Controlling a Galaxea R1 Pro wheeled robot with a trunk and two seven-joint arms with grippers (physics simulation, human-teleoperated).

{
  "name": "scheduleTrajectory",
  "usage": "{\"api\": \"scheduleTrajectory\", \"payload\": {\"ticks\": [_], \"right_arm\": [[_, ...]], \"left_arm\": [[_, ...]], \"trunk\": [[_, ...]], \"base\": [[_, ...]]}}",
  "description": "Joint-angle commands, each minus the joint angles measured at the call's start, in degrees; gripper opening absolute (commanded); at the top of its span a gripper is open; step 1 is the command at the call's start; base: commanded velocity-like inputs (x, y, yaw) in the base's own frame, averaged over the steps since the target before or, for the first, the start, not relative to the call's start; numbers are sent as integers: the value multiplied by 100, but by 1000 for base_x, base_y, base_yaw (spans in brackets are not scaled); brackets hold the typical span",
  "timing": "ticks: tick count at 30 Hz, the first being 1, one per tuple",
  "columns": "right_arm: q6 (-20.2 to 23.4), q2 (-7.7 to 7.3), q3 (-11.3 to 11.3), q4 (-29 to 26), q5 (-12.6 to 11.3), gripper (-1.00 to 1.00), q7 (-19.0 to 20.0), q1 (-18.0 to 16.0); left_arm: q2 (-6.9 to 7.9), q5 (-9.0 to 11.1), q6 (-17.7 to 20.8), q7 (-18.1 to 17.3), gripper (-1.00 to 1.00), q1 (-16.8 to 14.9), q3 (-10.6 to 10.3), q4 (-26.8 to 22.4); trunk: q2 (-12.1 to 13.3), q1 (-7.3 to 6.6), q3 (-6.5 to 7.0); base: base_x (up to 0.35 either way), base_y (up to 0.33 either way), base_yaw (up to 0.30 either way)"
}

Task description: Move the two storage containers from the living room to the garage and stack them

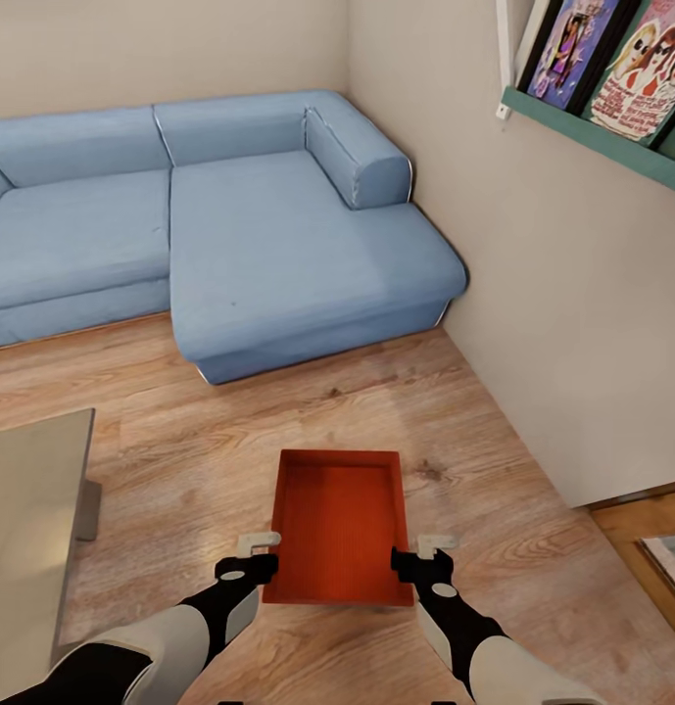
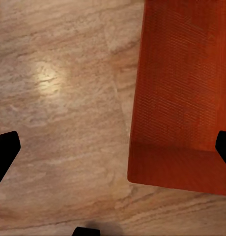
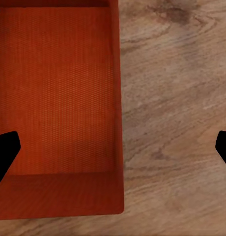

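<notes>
We see both grippers spread wide, holding nothing: left gripper [image 1: 249, 553] beside the storage container's [image 1: 340, 524] left wall, right gripper [image 1: 423, 554] beside its right; it sits on the wood floor [image 1: 180, 450] near the sofa [image 1: 278, 245].

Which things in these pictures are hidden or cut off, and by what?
- Storage container, head view: parts of the left and right walls hidden behind both grippers.
- Sofa, head view: cut by left edge.
- Table, head view: cut by left edge.
- Shelf pictures, head view: cut by top edge.
- Second container: whereabouts unknown.
</notes>
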Motion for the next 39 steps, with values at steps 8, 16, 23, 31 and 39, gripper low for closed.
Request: {"api": "scheduleTrajectory", "payload": {"ticks": [8, 16, 23, 31, 39], "right_arm": [[-104, -20, -32, 36, 19, 100, -18, 1], [-143, -13, -34, 39, 44, 100, -40, 1], [-146, -12, -37, 41, 33, 100, -13, 2], [-153, -16, -38, 39, 33, 100, -12, 2], [-160, -13, -33, 44, 26, 100, -11, 1]], "left_arm": [[-12, 50, -11, 42, 100, -3, -54, -3], [-6, 53, -9, 43, 100, -3, -64, 0], [-3, 53, -9, 43, 100, -3, -63, 5], [-11, 34, -9, 43, 100, -3, -64, 5], [-47, -22, -8, 51, 100, -3, -79, 21]], "trunk": [[-324, 176, -147], [-645, 352, -291], [-925, 505, -416], [-1246, 681, -560], [-1567, 857, -704]], "base": [[0, 0, 0], [0, 0, 0], [0, 0, 0], [0, 0, 0], [0, 0, 0]]}}
